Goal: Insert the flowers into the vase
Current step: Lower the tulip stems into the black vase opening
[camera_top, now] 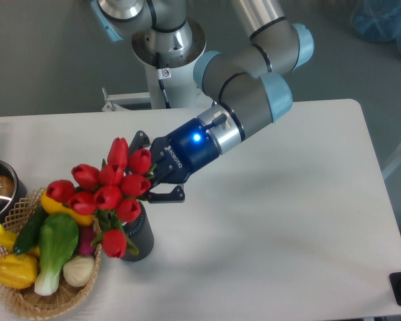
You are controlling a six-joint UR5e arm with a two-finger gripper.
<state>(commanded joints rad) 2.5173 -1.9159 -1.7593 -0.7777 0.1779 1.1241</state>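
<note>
1. A UR5e arm is reaching in from the upper centre of the frame, its claw [152, 179] pointing toward the lower left and sitting at the right edge of the flowers [110, 190].
2. The flowers, a bunch of red tulips, are fanning out left of centre, with the blooms spreading to the upper left and one head drooping low in front of the vase [139, 234].
3. The vase, dark and ribbed, is standing upright on the white surface [287, 221] just below and slightly left of the claw, beside a wicker basket [47, 301] of vegetables.
4. The stems appear to be running down into the vase mouth, though leaves are hiding the rim.
5. The claw's fingers are appearing spread, one above and one below, with blooms touching them; whether they are pinching any stem cannot be told.
</note>
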